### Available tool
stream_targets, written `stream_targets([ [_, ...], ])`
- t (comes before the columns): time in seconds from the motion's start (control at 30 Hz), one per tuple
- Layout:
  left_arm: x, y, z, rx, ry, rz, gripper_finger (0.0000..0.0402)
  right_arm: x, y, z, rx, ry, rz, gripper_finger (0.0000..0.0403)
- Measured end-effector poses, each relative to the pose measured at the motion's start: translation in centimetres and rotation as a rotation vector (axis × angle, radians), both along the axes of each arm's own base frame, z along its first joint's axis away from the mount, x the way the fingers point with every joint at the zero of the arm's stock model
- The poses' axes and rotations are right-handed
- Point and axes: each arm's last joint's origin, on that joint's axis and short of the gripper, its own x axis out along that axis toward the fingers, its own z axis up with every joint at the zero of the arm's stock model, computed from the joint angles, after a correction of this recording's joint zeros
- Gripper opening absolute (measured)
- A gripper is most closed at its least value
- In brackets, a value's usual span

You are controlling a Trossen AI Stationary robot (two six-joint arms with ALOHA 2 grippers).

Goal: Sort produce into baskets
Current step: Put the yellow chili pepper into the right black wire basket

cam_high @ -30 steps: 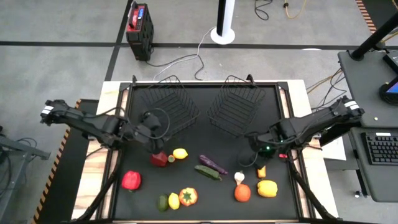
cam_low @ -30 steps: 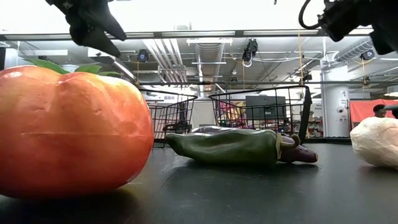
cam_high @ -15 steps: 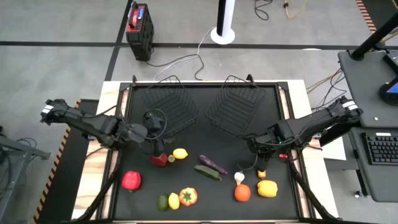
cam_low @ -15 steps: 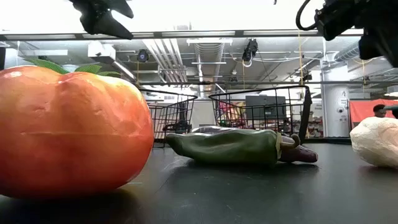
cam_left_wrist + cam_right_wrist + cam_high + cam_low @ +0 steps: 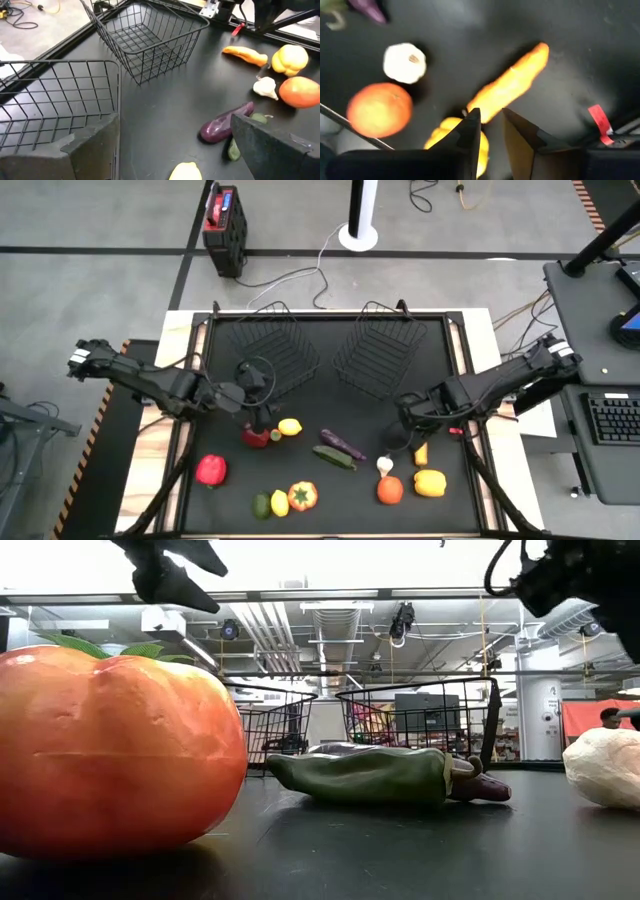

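Two black wire baskets point(image 5: 272, 345) point(image 5: 380, 352) stand at the table's far middle. The produce lies loose on the near half of the black mat. My left gripper point(image 5: 255, 417) hovers wide open just above a red pepper point(image 5: 255, 438) and beside a lemon point(image 5: 290, 426), touching nothing; the lemon shows between its fingers in the left wrist view point(image 5: 185, 172). My right gripper point(image 5: 405, 416) hovers above the mat at the right, its fingers point(image 5: 472, 132) almost closed and empty. An orange carrot point(image 5: 512, 82) lies on the mat below it.
An eggplant point(image 5: 342, 443) and a green chili pepper lie mid-table. Garlic point(image 5: 385, 465), an orange fruit point(image 5: 390, 490) and a yellow pepper point(image 5: 430, 482) lie near right. A red fruit point(image 5: 211, 470), a lime point(image 5: 261, 505), a second lemon point(image 5: 279, 502) and a tomato lie near left.
My left gripper has shifted a little toward the table's right and near edges, ending over the red pepper, and has risen slightly. My right gripper has drifted a little toward the table's left. No produce has moved.
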Motion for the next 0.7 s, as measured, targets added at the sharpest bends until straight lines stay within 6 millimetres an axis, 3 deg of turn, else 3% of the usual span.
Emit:
stream_targets([
  [0.37, 0.0, 0.0, 0.0, -0.003, -0.004, 0.002, 0.0362, -1.4, -0.1, -3.5, -0.053, 0.102, -0.08, 0.0178],
  [0.7, 0.0, 0.0, 0.0, 0.001, -0.002, 0.002, 0.0362, -1.8, -0.2, -7.2, -0.029, 0.056, -0.126, 0.0266],
])
